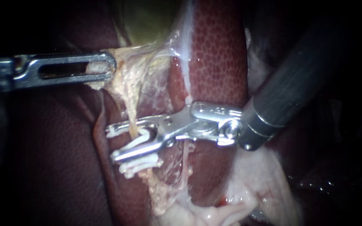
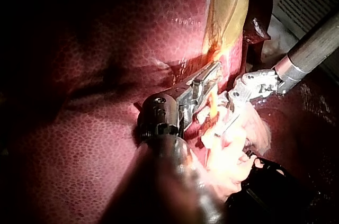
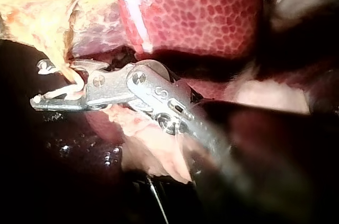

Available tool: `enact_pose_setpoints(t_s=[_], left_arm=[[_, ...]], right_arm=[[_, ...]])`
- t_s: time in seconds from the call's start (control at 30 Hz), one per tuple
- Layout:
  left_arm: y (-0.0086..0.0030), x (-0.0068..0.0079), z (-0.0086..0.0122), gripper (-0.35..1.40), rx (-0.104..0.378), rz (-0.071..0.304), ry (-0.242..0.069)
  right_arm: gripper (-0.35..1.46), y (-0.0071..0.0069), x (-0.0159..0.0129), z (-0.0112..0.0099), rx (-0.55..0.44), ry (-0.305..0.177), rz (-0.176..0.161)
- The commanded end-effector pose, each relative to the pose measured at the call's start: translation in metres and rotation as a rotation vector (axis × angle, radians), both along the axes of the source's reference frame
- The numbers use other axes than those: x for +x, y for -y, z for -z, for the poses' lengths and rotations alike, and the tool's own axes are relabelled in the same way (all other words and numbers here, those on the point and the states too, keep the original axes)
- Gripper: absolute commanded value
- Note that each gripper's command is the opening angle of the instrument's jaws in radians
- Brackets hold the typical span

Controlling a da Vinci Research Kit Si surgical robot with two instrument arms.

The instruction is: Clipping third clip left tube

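Left tube (image 1: 131, 111) being pulled taut under gallbladder (image 1: 147, 21). Thin, soft, slippery, probably tearing easy. Being straddled by right instrument (image 1: 112, 144), end effector spread, white clip (image 1: 143, 134) being carried in it. Tissue (image 1: 122, 73) by gallbladder being clamped in left instrument (image 1: 105, 67) end effector. Bare stretch being reckoned best spot for bite.

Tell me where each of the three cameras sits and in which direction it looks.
Endoscope view: close over the tissue, facing the liver and the tube; the left instrument, holding pale tissue, enters from the left, the right instrument from the right.
Left wrist view: on the left arm, looking along its own shaft to its tip; the right instrument meets it ahead.
Right wrist view: on the right arm, looking along its own shaft; no left instrument shows.
Shared: endoscope and right wrist views both show the white clip at the tube.
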State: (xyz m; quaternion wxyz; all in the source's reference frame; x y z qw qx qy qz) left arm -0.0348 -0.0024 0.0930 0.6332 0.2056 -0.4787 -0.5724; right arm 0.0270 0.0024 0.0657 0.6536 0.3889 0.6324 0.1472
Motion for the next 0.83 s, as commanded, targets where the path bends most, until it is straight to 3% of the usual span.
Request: enact_pose_setpoints(t_s=[0.03,0.8,0.83], left_arm=[[0.0,0.0,0.0,-0.16,0.0,0.0,0.0],[0.0,0.0,-0.0002,-0.16,-0.001,0.0,0.0],[0.0,0.0,-0.0003,-0.16,-0.001,-0.001,0.0]], right_arm=[[-0.35,0.0,-0.0002,0.0002,0.006,0.004,0.008],[-0.35,0.0002,-0.0005,-0.0004,0.037,0.012,0.018],[-0.23,0.0002,-0.0005,-0.0004,0.036,0.014,0.02]])
